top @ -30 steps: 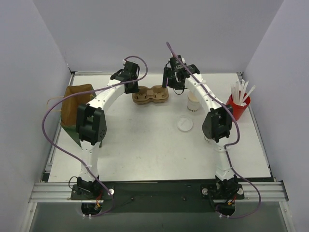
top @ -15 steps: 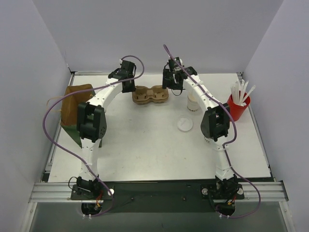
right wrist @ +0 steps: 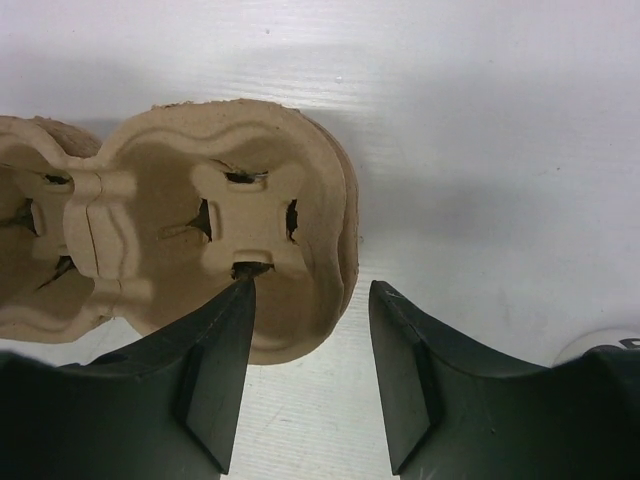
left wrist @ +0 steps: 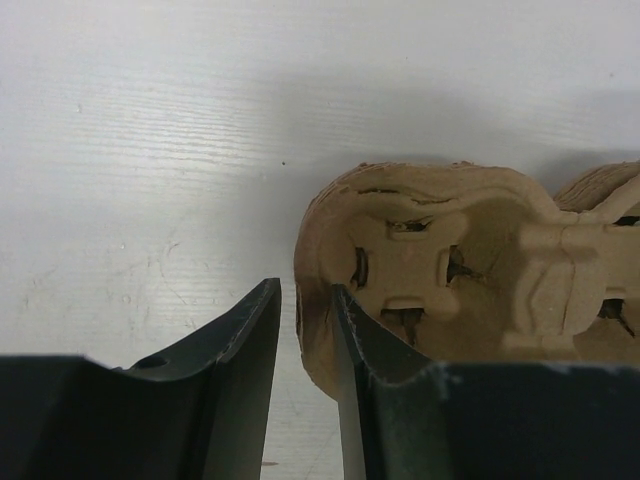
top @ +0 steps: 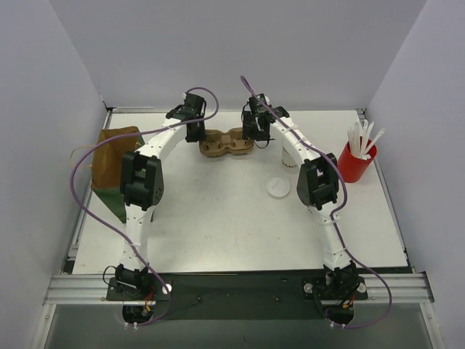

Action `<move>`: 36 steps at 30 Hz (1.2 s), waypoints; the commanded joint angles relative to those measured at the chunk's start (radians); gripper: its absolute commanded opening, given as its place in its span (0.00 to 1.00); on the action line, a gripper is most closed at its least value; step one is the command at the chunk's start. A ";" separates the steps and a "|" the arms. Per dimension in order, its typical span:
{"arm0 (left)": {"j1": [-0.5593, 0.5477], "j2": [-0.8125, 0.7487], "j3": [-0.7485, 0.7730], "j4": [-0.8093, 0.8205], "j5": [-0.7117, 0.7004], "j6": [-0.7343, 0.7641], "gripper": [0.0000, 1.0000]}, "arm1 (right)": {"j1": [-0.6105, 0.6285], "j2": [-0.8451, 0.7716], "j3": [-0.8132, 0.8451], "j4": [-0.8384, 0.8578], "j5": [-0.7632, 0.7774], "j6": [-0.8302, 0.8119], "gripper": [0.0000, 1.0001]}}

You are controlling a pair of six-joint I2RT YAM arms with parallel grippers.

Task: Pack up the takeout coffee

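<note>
Takeout coffee cup [right wrist: 597, 348], print unreadable

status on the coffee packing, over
Left gripper straddling carrier rim, grip unclear; right gripper open astride other end. Cup outside carrier, lid lying loose. Both wells empty.

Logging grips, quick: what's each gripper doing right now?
Left gripper: partly open, jaws astride the cup carrier rim.
Right gripper: open, jaws astride the carrier's other end.
</note>
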 commanded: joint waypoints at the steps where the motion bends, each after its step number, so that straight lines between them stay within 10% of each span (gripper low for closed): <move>1: 0.008 0.010 0.064 0.012 0.028 0.003 0.38 | 0.008 -0.012 0.019 0.034 0.036 -0.001 0.44; 36: 0.010 0.053 0.138 -0.033 0.054 0.014 0.40 | 0.012 0.028 0.028 0.045 0.038 0.006 0.17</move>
